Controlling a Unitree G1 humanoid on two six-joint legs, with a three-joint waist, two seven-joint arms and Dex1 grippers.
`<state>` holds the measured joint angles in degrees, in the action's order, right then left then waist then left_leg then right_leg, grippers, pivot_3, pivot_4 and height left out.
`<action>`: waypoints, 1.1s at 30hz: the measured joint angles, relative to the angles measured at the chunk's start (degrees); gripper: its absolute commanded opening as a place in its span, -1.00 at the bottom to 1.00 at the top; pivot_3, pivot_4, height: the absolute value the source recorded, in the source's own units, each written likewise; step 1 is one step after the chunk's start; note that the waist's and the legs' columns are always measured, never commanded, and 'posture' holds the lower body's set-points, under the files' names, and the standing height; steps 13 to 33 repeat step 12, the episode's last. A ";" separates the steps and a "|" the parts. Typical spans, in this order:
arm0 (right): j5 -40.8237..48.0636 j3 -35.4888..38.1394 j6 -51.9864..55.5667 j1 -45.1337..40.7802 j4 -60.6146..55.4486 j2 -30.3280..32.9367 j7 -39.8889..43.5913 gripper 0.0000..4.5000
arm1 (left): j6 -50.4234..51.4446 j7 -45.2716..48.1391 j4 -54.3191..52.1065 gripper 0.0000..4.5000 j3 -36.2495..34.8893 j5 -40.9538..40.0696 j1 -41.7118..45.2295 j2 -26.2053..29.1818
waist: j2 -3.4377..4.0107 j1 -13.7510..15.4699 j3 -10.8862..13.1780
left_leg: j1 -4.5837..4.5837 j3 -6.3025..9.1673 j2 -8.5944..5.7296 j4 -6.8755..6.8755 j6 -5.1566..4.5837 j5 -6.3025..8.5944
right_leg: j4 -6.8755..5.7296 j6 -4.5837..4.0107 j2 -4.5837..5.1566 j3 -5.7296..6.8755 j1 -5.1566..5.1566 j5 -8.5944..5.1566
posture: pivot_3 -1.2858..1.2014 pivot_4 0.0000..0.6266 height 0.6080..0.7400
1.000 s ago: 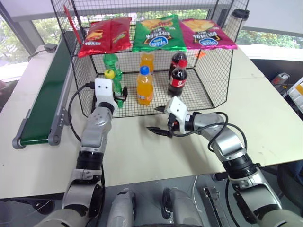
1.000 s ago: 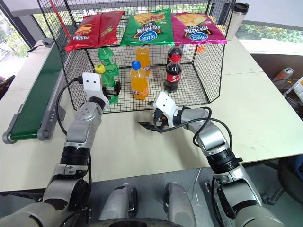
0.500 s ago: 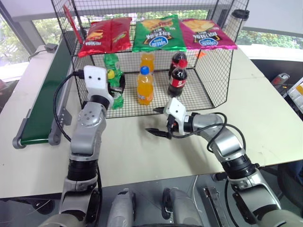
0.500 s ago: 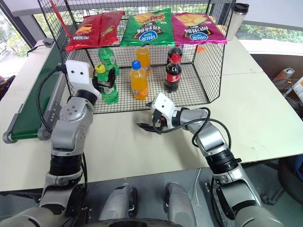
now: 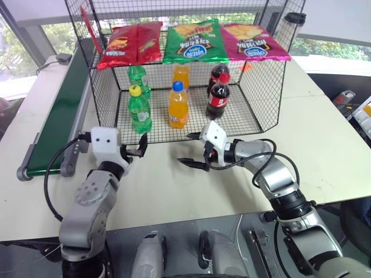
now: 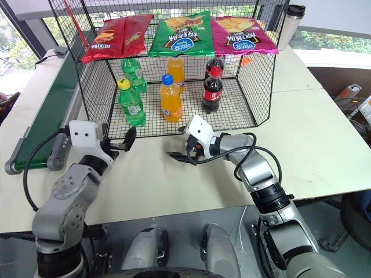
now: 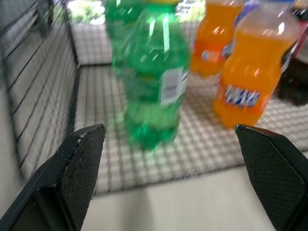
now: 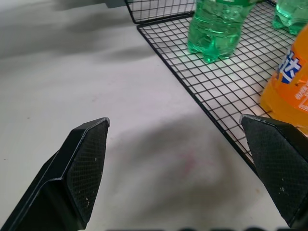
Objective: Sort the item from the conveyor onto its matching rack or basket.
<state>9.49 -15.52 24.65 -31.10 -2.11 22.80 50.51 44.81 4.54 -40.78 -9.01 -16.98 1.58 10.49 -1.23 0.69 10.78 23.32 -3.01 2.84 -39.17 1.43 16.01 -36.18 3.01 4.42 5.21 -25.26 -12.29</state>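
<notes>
Conveyor [image 5: 55, 119] and cage [image 5: 264, 98] on table [image 5: 324, 150]

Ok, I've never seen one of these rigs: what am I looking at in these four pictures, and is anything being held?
It is a humanoid robot with two arms, each ending in a two-fingered pincer. Two pictures look down from its head; the other two look out from each wrist, along the black fingers. On the pale table stands a black wire cage holding soda bottles, with snack bags above, and a green conveyor runs along the robot's left. The yellow-capped green bottle stands upright in the cage. The left pincer is open just outside the cage front, and the right pincer is open over the table. Nothing is held.
</notes>
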 measured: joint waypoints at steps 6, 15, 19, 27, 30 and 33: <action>0.24 0.63 0.19 1.09 0.03 1.71 0.26 1.00 | 1.93 0.75 -0.82 0.99 -1.31 -2.19 -4.57 0.69 | 0.00 -0.03 0.00 | 0.01 0.00 0.00 0.01 0.00 0.00 | 0.01 0.00 0.00 0.00 -0.02 0.00 | 0.03 -0.52 1.00; 0.32 1.43 0.02 1.39 0.15 3.01 0.89 1.00 | -0.80 1.66 -0.78 0.99 0.28 -0.89 -7.62 2.32 | 0.01 0.00 0.00 | 0.00 0.00 0.00 0.00 0.00 0.00 | 0.01 -0.09 0.00 0.00 -0.02 -0.05 | 0.03 -0.52 1.00; 0.32 1.43 0.02 1.39 0.15 3.01 0.89 1.00 | -0.80 1.66 -0.78 0.99 0.28 -0.89 -7.62 2.32 | 0.01 0.00 0.00 | 0.00 0.00 0.00 0.00 0.00 0.00 | 0.01 -0.09 0.00 0.00 -0.02 -0.05 | 0.03 -0.52 1.00; 0.32 1.43 0.02 1.39 0.15 3.01 0.89 1.00 | -0.80 1.66 -0.78 0.99 0.28 -0.89 -7.62 2.32 | 0.01 0.00 0.00 | 0.00 0.00 0.00 0.00 0.00 0.00 | 0.01 -0.09 0.00 0.00 -0.02 -0.05 | 0.03 -0.52 1.00; 0.32 1.43 0.02 1.39 0.15 3.01 0.89 1.00 | -0.80 1.66 -0.78 0.99 0.28 -0.89 -7.62 2.32 | 0.01 0.00 0.00 | 0.00 0.00 0.00 0.00 0.00 0.00 | 0.01 -0.09 0.00 0.00 -0.02 -0.05 | 0.03 -0.52 1.00; 0.32 1.43 0.02 1.39 0.15 3.01 0.89 1.00 | -0.80 1.66 -0.78 0.99 0.28 -0.89 -7.62 2.32 | 0.01 0.00 0.00 | 0.00 0.00 0.00 0.00 0.00 0.00 | 0.01 -0.09 0.00 0.00 -0.02 -0.05 | 0.03 -0.52 1.00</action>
